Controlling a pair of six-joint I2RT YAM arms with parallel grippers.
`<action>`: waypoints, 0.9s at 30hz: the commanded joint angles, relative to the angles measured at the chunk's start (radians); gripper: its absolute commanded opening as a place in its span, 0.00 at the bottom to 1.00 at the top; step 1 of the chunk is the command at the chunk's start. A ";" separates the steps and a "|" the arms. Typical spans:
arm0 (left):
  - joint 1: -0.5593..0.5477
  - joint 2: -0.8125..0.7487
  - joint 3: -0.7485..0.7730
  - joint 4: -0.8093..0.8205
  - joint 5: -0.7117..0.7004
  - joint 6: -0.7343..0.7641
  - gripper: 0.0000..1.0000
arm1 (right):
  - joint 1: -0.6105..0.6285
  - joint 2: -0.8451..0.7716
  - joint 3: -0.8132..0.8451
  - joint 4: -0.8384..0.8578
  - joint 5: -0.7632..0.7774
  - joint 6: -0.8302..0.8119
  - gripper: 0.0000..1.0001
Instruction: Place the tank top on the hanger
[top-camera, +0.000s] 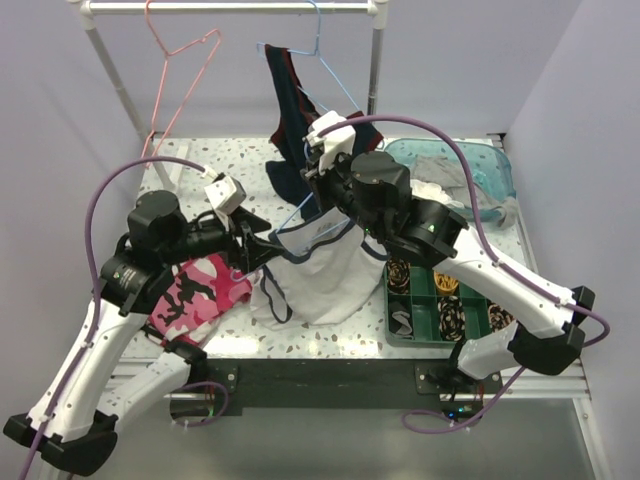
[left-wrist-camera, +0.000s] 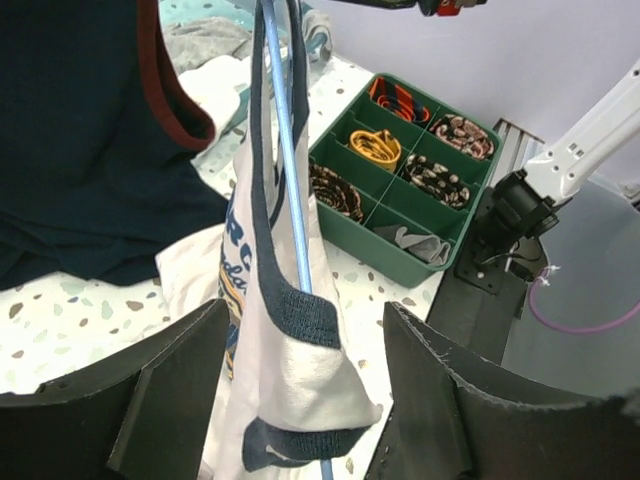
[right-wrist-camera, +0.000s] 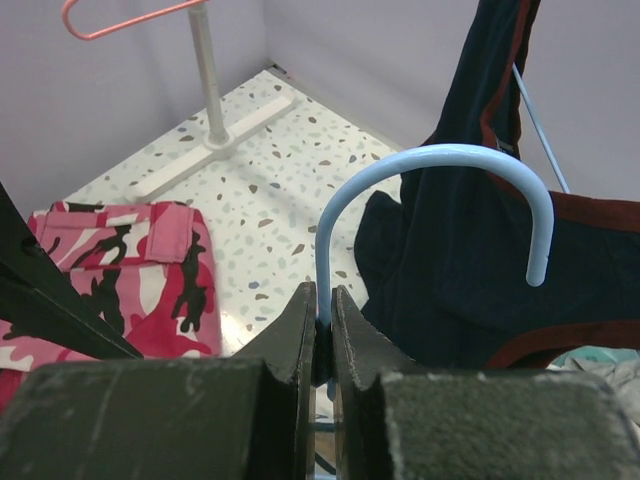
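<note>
Top view, left arm: bent at the elbow and reaching inward over the speckled terrazzo counter (top-camera: 245, 155). Its pincer (top-camera: 262, 240) is at the left edge of the white jersey tank top with navy trim (top-camera: 325, 270).
Top view, right arm: folded over the middle of the counter. Its pincer (top-camera: 318, 187) points nearly sideways above the tank top, at the thin light blue wire hanger (top-camera: 297, 208).
Top view, tank top: it hangs from the hanger's wire with its lower part on the counter, between a pink camouflage garment (top-camera: 195, 295) and a green compartment tray (top-camera: 422, 318).
Left wrist view, pincer: the jaws stand wide apart. The tank top's strap, draped over the hanger wire, hangs between them, and neither jaw pinches it.
Left wrist view, writing: there is blue print on the tank top, but it is folded over and cannot be read.
Right wrist view, pincer: clamped tight on the hanger's neck, just below the hook.
Right wrist view, surroundings: a dark navy top with red trim (right-wrist-camera: 470, 250) hangs behind the hook, and a pink wire hanger (right-wrist-camera: 120, 20) is at upper left.
</note>
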 joint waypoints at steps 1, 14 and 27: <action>-0.014 0.016 -0.010 -0.024 -0.034 0.046 0.67 | 0.004 -0.002 -0.001 0.072 0.028 0.002 0.00; -0.070 0.050 -0.004 -0.055 -0.093 0.063 0.50 | 0.005 0.022 0.028 0.072 0.025 -0.010 0.00; -0.139 0.070 -0.006 -0.066 -0.160 0.060 0.19 | 0.004 0.039 0.035 0.085 0.033 -0.021 0.00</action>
